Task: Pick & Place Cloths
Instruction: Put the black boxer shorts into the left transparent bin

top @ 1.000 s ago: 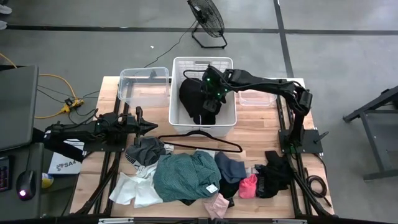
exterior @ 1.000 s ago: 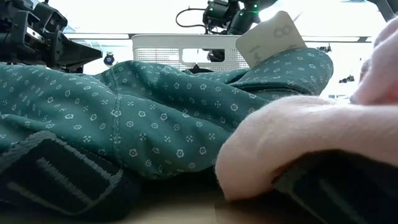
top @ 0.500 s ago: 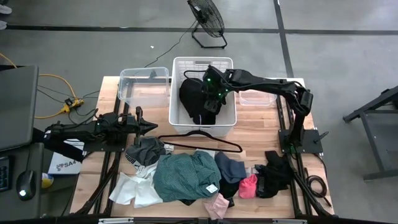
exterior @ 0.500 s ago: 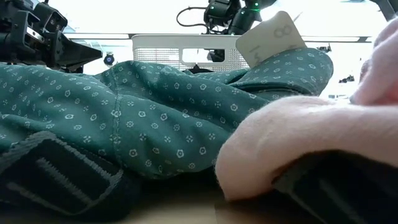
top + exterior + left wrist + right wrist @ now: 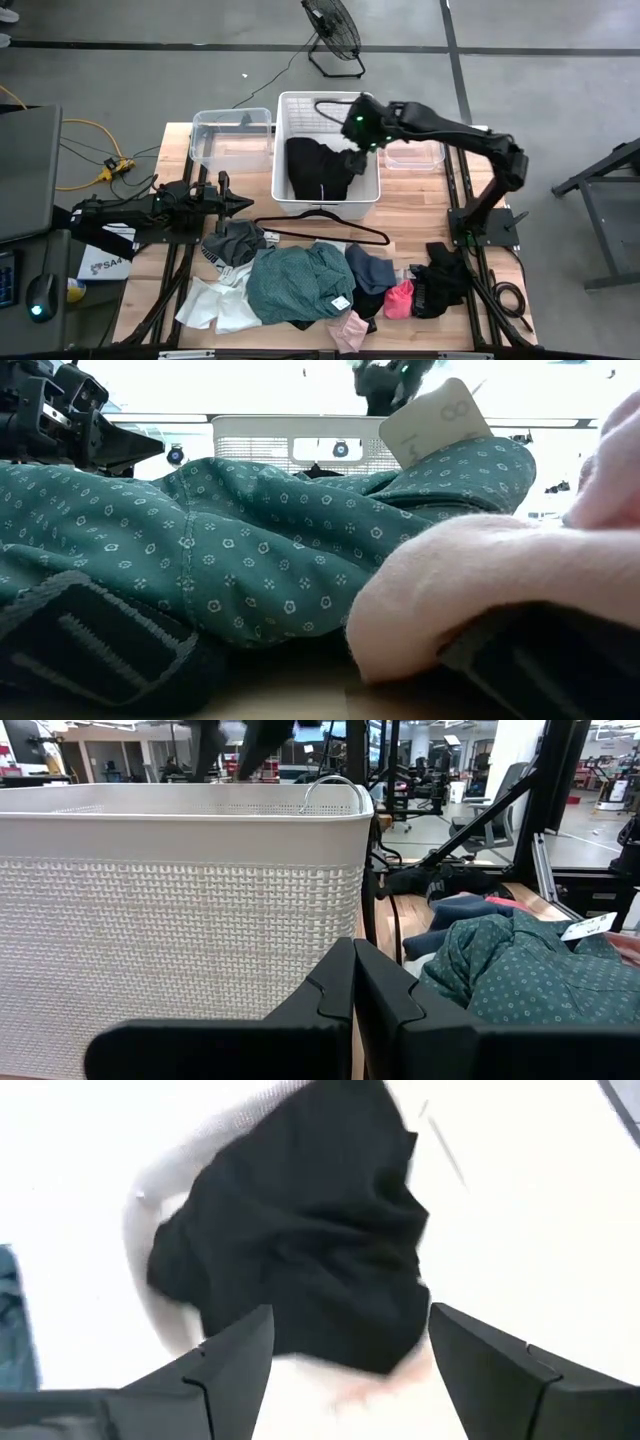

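Note:
A black cloth (image 5: pixel 318 172) lies crumpled inside the white basket (image 5: pixel 281 150) at the table's far middle. My right gripper (image 5: pixel 350 1315) hangs open above it, over the basket's right side (image 5: pixel 350 140), touching nothing. Along the near edge more cloths lie in a pile: teal-green (image 5: pixel 295 285), grey (image 5: pixel 235 240), white (image 5: pixel 215 305), navy (image 5: pixel 370 268), pink (image 5: pixel 400 298) and black (image 5: pixel 440 280). My left gripper (image 5: pixel 240 204) waits shut and level at the table's left, pointing at the basket's wall (image 5: pixel 180 920).
A thin black wire hanger (image 5: pixel 320 228) lies between the basket and the pile. Clear bins stand left (image 5: pixel 232 140) and right (image 5: pixel 415 155) of the basket. A fan (image 5: pixel 333 35) stands on the floor beyond the table. Bare wood shows at the table's right middle.
My right gripper has opened and let go of the black cloth, then risen and drawn back toward the table's right. The cloth, which hung from the fingers inside the basket, has dropped and now lies spread on the basket's floor.

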Controlling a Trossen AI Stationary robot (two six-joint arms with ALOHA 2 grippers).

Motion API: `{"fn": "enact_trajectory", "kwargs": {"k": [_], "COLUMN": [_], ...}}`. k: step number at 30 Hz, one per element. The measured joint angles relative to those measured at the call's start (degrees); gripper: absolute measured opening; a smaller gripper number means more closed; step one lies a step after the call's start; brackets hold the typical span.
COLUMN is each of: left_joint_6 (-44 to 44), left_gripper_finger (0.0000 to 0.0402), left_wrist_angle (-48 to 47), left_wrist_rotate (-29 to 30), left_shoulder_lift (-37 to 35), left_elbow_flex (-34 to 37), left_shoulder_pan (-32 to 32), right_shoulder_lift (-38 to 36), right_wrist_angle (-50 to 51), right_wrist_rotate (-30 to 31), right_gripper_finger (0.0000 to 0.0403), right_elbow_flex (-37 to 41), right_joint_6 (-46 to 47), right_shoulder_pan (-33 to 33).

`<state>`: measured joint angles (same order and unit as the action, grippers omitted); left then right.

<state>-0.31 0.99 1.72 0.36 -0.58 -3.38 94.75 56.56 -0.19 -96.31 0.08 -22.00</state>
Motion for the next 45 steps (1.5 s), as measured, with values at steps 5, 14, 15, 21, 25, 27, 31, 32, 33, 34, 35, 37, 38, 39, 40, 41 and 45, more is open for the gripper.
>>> {"fn": "enact_trajectory", "kwargs": {"k": [5,14,15,21,25,27,31,32,33,34,35,37,38,39,40,41,45], "left_joint_6": [0.0,0.0,0.0,0.0,0.0,0.0,0.0,0.0,0.0,0.0,0.0,0.0,0.0,0.0,0.0,0.0,0.0], "left_gripper_finger": [0.0001,0.0001,0.0001,0.0001,0.0001,0.0001,0.0001,0.0001,0.0001,0.0001,0.0001,0.0001,0.0001,0.0001,0.0001,0.0001,0.0001], "left_wrist_angle": [0.0,0.0,0.0,0.0,0.0,0.0,0.0,0.0,0.0,0.0,0.0,0.0,0.0,0.0,0.0,0.0,0.0], "left_wrist_rotate": [0.0,0.0,0.0,0.0,0.0,0.0,0.0,0.0,0.0,0.0,0.0,0.0,0.0,0.0,0.0,0.0,0.0], "left_shoulder_lift": [0.0,0.0,0.0,0.0,0.0,0.0,0.0,0.0,0.0,0.0,0.0,0.0,0.0,0.0,0.0,0.0,0.0], "left_elbow_flex": [0.0,0.0,0.0,0.0,0.0,0.0,0.0,0.0,0.0,0.0,0.0,0.0,0.0,0.0,0.0,0.0,0.0], "left_shoulder_pan": [0.0,0.0,0.0,0.0,0.0,0.0,0.0,0.0,0.0,0.0,0.0,0.0,0.0,0.0,0.0,0.0,0.0], "right_shoulder_lift": [-6.0,-12.6,-12.8,-15.0,-16.6,-17.4,-18.3,-18.4,-18.4,-18.4,-18.4,-18.4,-18.4,-18.4,-18.4,-18.4,-18.3], "right_wrist_angle": [7.0,25.4,27.4,33.0,33.4,33.2,33.3,33.2,32.9,32.4,31.6,29.3,28.1,26.9,25.3,23.5,14.8], "right_wrist_rotate": [0.1,0.8,1.6,6.5,7.0,7.5,7.1,6.8,6.1,5.2,4.5,3.0,2.4,1.9,1.5,1.2,-0.3], "right_gripper_finger": [0.0258,0.0259,0.0259,0.0259,0.0259,0.0259,0.0259,0.0259,0.0259,0.0259,0.0259,0.0259,0.0259,0.0259,0.0259,0.0259,0.0259], "right_elbow_flex": [0.0,0.0,0.0,1.8,6.0,9.4,15.8,17.1,18.4,19.7,20.9,23.2,24.2,25.3,26.5,27.8,33.2], "right_joint_6": [4.9,20.2,22.3,37.9,49.0,54.5,64.9,67.2,69.5,71.7,74.0,78.8,81.4,84.4,87.4,90.7,104.2], "right_shoulder_pan": [0.4,4.7,5.9,14.6,22.1,26.0,33.5,35.3,37.0,38.7,40.2,43.3,44.8,46.3,47.7,49.2,55.3]}}
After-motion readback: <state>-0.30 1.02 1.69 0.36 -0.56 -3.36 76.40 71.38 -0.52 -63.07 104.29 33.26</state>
